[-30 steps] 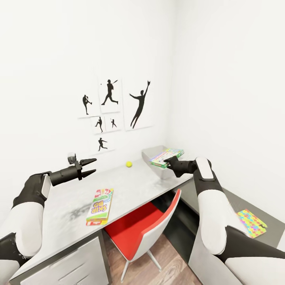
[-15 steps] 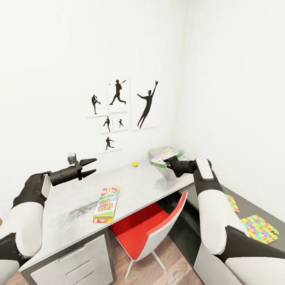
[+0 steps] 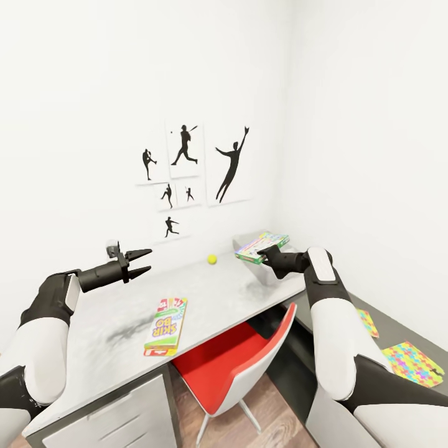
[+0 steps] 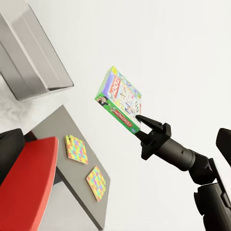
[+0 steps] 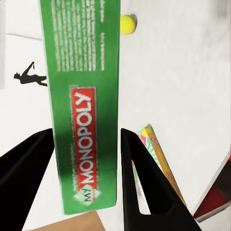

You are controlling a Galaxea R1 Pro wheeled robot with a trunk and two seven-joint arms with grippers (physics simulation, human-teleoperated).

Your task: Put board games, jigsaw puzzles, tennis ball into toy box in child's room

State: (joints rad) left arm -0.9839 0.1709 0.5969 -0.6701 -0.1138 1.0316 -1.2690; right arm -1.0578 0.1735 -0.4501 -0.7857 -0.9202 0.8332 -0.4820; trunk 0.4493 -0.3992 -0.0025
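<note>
Overhead — green-edged board game short of toy box, in right end effector.

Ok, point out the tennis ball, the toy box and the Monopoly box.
tennis ball (image 3: 212, 259): head view, its centre.
toy box (image 4: 29, 57): left wrist view, its sloping side wall.
Monopoly box (image 5: 82, 96): right wrist view, its green edge.

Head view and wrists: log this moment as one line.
right gripper: shut on Monopoly box, short of toy box | left gripper: open, empty | table: Skip-Bo box, tennis ball
</note>
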